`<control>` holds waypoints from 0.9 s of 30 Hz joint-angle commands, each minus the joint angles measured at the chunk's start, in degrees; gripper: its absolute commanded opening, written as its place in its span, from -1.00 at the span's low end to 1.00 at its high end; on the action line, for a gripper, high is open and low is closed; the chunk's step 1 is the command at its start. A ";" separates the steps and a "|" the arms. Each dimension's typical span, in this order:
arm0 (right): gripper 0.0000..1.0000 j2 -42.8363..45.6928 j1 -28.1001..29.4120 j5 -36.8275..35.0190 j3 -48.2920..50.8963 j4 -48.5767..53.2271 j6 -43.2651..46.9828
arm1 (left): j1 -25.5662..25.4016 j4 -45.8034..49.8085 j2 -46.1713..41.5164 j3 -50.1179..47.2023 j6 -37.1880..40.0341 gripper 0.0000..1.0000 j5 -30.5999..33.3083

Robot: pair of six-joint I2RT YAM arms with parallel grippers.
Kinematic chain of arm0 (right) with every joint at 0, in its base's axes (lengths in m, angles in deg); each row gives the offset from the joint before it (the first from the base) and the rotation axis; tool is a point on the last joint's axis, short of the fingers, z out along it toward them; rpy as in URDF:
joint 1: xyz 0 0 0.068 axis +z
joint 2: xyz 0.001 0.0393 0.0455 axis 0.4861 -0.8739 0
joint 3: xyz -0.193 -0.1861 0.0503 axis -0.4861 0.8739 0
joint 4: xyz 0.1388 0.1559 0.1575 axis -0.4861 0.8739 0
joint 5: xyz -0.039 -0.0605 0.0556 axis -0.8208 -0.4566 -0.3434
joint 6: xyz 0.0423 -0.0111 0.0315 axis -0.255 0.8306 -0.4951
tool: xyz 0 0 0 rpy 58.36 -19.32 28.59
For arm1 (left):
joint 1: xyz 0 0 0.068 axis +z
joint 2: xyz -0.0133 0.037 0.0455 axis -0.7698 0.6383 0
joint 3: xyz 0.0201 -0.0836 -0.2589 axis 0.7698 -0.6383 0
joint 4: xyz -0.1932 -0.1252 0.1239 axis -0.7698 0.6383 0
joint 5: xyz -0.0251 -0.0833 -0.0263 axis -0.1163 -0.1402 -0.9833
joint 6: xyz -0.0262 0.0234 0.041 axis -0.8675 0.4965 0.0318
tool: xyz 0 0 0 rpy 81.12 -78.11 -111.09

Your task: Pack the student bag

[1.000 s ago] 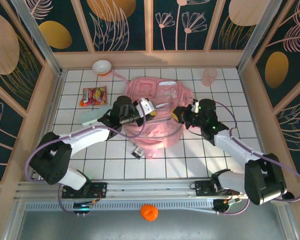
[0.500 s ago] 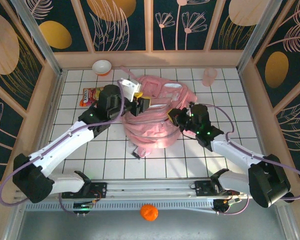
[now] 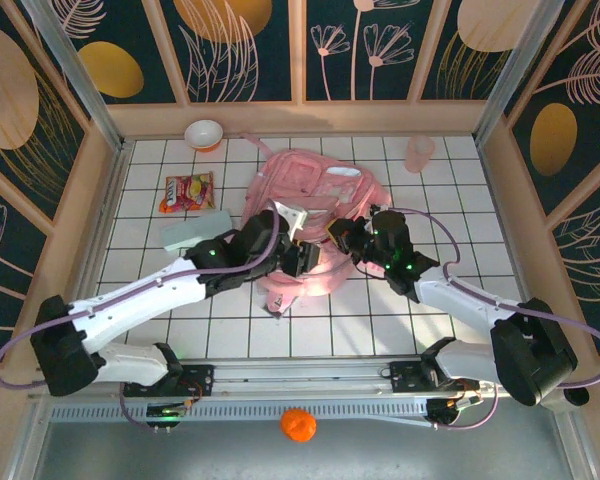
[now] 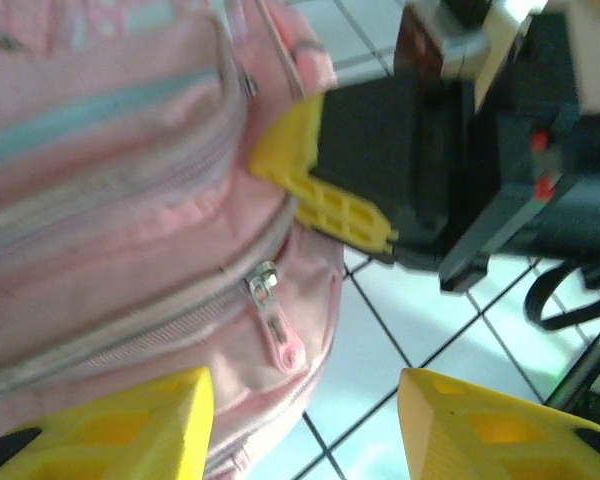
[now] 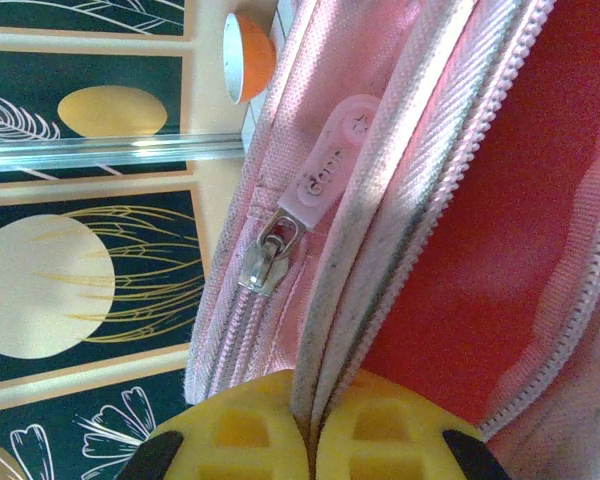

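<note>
White tiled table (image 3: 450,180) with dark grid lines, fenced by navy wall panels (image 3: 245,50) bearing gold leaves, in pale wood frames

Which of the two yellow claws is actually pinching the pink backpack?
The right gripper: it is clamped shut on the zipper edge of the student bag. The left gripper stands open, its fingers wide apart.

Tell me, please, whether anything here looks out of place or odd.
One thing: a small orange object lies on the grey ledge, off the tiled table where everything else sits. The pink backpack is crumpled, not flat.
</note>
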 commanded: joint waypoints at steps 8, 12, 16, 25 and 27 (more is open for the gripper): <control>-1.00 0.33 0.78 0.91 -2.75 -6.01 1.19 | -1.26 -0.54 5.68 0.38 -5.01 -0.13 0.11; -1.00 0.48 0.98 1.10 -3.08 -5.92 1.28 | -1.25 -2.78 7.23 0.88 -6.10 -0.23 2.98; -1.00 0.60 1.09 1.62 -3.62 -5.28 1.79 | -1.20 -4.32 9.42 0.99 -6.73 -0.25 5.39; -1.00 1.52 0.77 4.49 -4.60 -1.40 4.41 | -0.97 -5.45 8.38 -1.60 -7.33 -0.90 12.07; -1.00 1.87 -0.22 6.63 -4.94 0.54 6.14 | -0.58 -6.11 6.98 -2.83 -6.63 -1.00 11.55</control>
